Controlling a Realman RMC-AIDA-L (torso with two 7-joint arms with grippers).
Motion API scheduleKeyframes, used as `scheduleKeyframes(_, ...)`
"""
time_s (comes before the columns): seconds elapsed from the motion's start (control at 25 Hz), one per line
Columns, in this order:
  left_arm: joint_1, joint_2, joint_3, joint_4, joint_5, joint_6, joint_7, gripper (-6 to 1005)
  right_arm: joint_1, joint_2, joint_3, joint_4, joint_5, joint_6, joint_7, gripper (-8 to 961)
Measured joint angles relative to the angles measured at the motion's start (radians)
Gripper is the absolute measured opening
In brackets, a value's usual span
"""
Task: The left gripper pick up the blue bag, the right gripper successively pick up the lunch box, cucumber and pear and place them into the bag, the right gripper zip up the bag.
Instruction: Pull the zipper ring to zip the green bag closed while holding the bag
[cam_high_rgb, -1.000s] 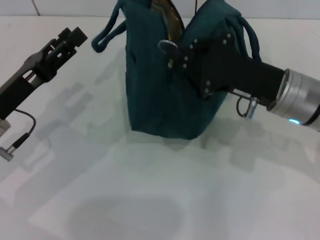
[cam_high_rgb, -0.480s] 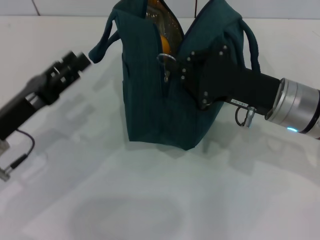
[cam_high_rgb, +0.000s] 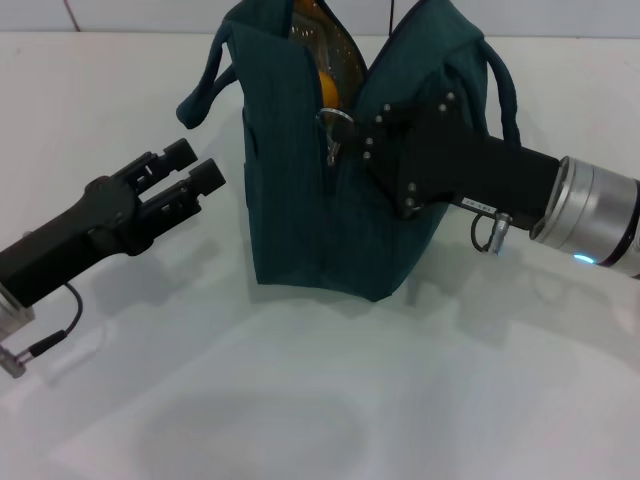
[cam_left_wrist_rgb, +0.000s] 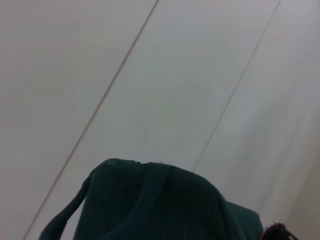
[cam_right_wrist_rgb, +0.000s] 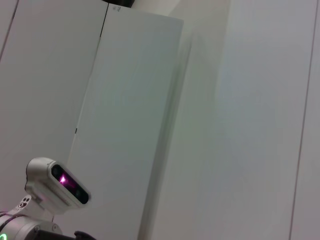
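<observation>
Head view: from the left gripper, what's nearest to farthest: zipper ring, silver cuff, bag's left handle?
From the left gripper:
1. Left handle, on the blue bag's near side.
2. Zipper ring, mid-bag.
3. Silver cuff, far right.

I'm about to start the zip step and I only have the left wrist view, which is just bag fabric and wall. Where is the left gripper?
Observer: The left gripper is beside the blue bag, short of its side, with its fingers open and empty.
Operator: Is the bag zipped yet?
Observer: No. Its top gapes, the pear shows inside, and the ring zipper pull hangs at the near end of the opening.
Operator: And my right gripper?
Observer: The right gripper is against the bag's other side, near that pull, and the bag stands upright on the table.
</observation>
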Motion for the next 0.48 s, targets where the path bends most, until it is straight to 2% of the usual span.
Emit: scheduleKeyframes(0.48, -0.08, -0.001, 0.005, -0.012, 0.071, -0.002, -0.078, 726, 0.005, 0.0, 0.0, -0.001, 0.001, 0.0, 0.001, 10)
